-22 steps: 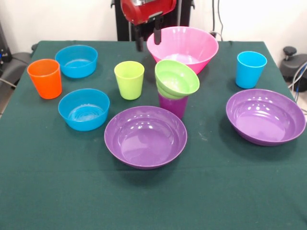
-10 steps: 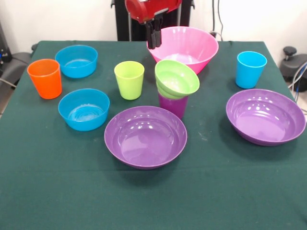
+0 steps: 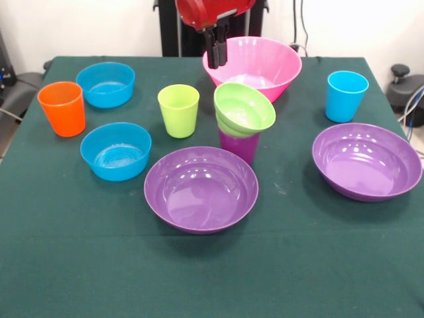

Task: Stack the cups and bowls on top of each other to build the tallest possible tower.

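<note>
Nearest the camera sat 1 wide purple bowl (image 3: 201,189), empty and upright on the green table (image 3: 212,278); a second purple bowl (image 3: 367,161) lay off to its right, well apart; to the left, a blue bowl (image 3: 116,151) stood alone. Just behind the near purple bowl rose the tower (image 3: 241,126), so far only a purple cup (image 3: 240,146) with a green bowl (image 3: 244,108) perched on it, tilted toward the camera rather than seated level. Beside it stood the lime green cup (image 3: 178,110); the orange cup (image 3: 62,108) and another blue bowl (image 3: 105,84) were farther left; the light blue cup (image 3: 346,96) was at the far right. Farthest back was the big pink bowl (image 3: 252,66), with the gripper (image 3: 216,52) hanging at its left rim, empty, its 2 fingers drawn close together and holding nothing. In my judgement the step in hand was choosing the next piece; doing it well meant levelling the tilted green bowl first, since anything set on a slanted seat would likely slide; a wide bowl should go on centred, lowered straight, released gently.
</note>
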{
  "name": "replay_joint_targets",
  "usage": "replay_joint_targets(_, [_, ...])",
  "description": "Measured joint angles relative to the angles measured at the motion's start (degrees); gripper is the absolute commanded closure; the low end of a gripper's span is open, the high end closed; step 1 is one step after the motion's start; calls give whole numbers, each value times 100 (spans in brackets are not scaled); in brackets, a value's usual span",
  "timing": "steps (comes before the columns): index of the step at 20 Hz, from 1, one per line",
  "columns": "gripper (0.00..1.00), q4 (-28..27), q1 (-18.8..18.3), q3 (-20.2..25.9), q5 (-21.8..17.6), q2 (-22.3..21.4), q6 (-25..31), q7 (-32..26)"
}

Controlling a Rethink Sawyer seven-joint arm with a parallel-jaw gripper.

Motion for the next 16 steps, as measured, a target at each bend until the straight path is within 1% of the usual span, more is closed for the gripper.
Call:
replay_joint_targets(5, [100, -20, -6, 2, -13, 1, -50, 0])
replay_joint_targets(8, [100, -19, -26, 2, -10, 1, -226, 0])
replay_joint_targets(11, [100, -19, -121, -7, 46, 1, -769, 6])
replay_joint_targets(13, [100, -20, -160, -22, 84, 1, -1012, 21])
replay_joint_targets(15, [100, -24, -227, -82, 218, 4, -1575, 86])
replay_joint_targets(16, [100, -27, -245, -107, 271, 9, -1746, 108])
